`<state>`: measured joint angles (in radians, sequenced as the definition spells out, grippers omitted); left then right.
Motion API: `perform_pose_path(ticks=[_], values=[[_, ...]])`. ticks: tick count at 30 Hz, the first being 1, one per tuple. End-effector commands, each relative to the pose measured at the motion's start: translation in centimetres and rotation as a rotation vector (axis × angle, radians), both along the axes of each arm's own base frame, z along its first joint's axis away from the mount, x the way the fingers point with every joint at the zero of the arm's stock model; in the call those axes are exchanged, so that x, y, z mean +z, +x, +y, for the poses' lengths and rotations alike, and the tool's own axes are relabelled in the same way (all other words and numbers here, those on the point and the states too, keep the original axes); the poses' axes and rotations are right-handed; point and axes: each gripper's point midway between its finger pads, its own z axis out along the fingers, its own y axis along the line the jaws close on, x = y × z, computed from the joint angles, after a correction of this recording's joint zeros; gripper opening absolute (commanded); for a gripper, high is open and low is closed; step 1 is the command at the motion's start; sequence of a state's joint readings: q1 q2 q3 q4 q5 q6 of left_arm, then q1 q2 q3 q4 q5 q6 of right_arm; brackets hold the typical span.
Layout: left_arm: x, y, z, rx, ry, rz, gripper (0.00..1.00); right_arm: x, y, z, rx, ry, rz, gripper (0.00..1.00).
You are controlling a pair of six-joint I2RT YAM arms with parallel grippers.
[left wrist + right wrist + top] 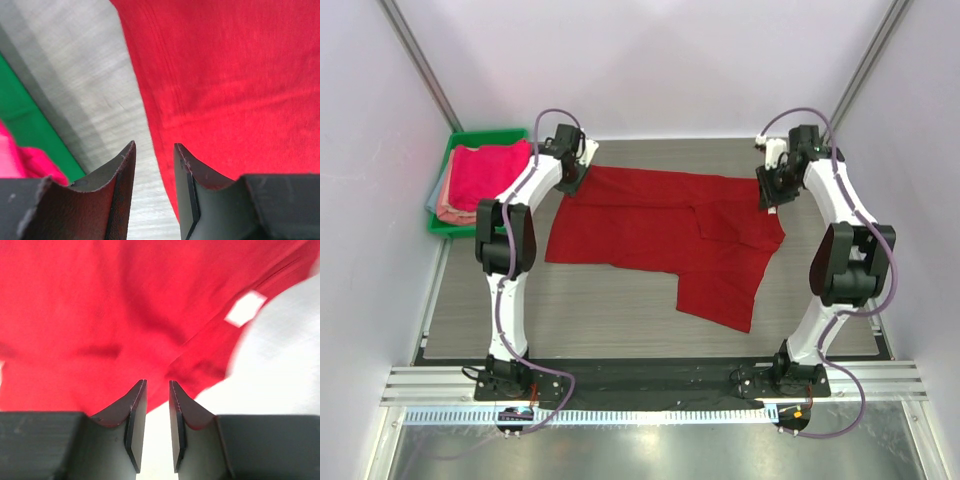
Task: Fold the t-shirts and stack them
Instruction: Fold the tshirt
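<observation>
**Red shirt spread between two hands, tray of folded shirts to the left**

Outward of the left hand (154, 150), at the tabletop's (570, 310) far left corner, sits a green plastic tray (460, 228). It holds a folded bright pink cloth t-shirt (490, 175) on a salmon one (452, 212), with grey cloth (437, 190) at the outer edge. The left hand hovers at the far left corner of the deep red cloth t-shirt (650, 225). Its fingers are a little apart and hold nothing, and the shirt's edge runs just ahead of them. The shirt lies flat, spanning from hand to hand. The right hand (157, 385) is at its far right corner, fingers narrowly apart and empty, with the hem at their tips. A small white label (245, 308) lies ahead to its right.
</observation>
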<state>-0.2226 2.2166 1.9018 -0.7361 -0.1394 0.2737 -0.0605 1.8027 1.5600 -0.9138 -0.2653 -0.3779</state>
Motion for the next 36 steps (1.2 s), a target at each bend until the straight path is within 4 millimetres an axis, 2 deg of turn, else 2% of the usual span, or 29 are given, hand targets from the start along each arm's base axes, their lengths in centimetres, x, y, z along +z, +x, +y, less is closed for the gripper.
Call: perform_pose_path(ticks=[1, 2, 4, 5, 6, 8, 9, 11, 12, 13, 18, 21, 22, 28, 29, 31, 32, 33, 36], values=[[1.5, 2.4, 0.0, -0.015, 0.017, -0.070, 0.38, 0.0, 5.7, -3.2, -0.090, -0.037, -0.092, 0.30], [1.8, 2.8, -0.2, -0.019, 0.016, -0.082, 0.38, 0.4, 7.3, -3.6, -0.100, -0.041, -0.121, 0.30], [1.0, 3.3, -0.3, -0.025, 0.020, -0.075, 0.38, -0.4, 8.8, -4.4, -0.112, -0.048, -0.124, 0.29], [0.6, 3.5, -0.3, -0.026, 0.021, -0.072, 0.38, -1.7, 10.2, -4.6, -0.112, -0.053, -0.115, 0.28], [1.0, 4.1, -0.5, -0.028, 0.017, -0.088, 0.38, -2.2, 10.8, -4.8, -0.115, -0.056, -0.113, 0.28], [-0.2, 4.4, -0.5, -0.032, 0.023, -0.073, 0.38, -3.7, 12.6, -5.2, -0.116, -0.062, -0.115, 0.27], [-0.1, 4.8, -0.6, -0.033, 0.023, -0.084, 0.38, -4.2, 13.2, -5.4, -0.119, -0.067, -0.115, 0.27], [-1.1, 5.1, -0.6, -0.037, 0.029, -0.077, 0.38, -4.1, 14.7, -5.7, -0.120, -0.076, -0.147, 0.27], [-1.5, 5.2, -0.6, -0.038, 0.031, -0.077, 0.39, -5.4, 15.1, -5.8, -0.121, -0.076, -0.131, 0.27], [-1.6, 5.4, -0.6, -0.036, 0.030, -0.078, 0.39, -5.2, 15.8, -6.0, -0.125, -0.080, -0.149, 0.27], [-3.6, 5.3, -0.2, -0.038, 0.059, -0.045, 0.39, -7.9, 16.9, -6.8, -0.135, -0.103, -0.134, 0.26], [-4.4, 5.2, 0.1, -0.038, 0.083, -0.034, 0.40, -8.5, 17.5, -7.7, -0.141, -0.128, -0.139, 0.26], [-5.1, 5.1, 0.2, -0.038, 0.089, -0.021, 0.40, -9.5, 17.6, -8.1, -0.136, -0.144, -0.127, 0.26], [-6.3, 5.5, 0.3, -0.042, 0.106, -0.016, 0.40, -11.3, 19.4, -9.8, -0.145, -0.186, -0.141, 0.25], [-6.8, 5.5, 0.2, -0.046, 0.110, -0.008, 0.40, -11.3, 20.2, -9.9, -0.147, -0.188, -0.158, 0.25], [-6.8, 6.1, 0.1, -0.045, 0.109, -0.027, 0.41, -11.5, 21.0, -10.1, -0.150, -0.195, -0.177, 0.25], [-7.1, 6.3, 0.1, -0.044, 0.108, -0.025, 0.41, -10.5, 22.1, -10.3, -0.155, -0.200, -0.218, 0.25], [-6.8, 6.8, -0.1, -0.041, 0.103, -0.038, 0.41, -11.3, 22.4, -10.3, -0.158, -0.202, -0.218, 0.25], [-7.1, 7.6, -0.2, -0.031, 0.097, -0.047, 0.41, -10.8, 24.1, -10.9, -0.167, -0.221, -0.284, 0.25]])
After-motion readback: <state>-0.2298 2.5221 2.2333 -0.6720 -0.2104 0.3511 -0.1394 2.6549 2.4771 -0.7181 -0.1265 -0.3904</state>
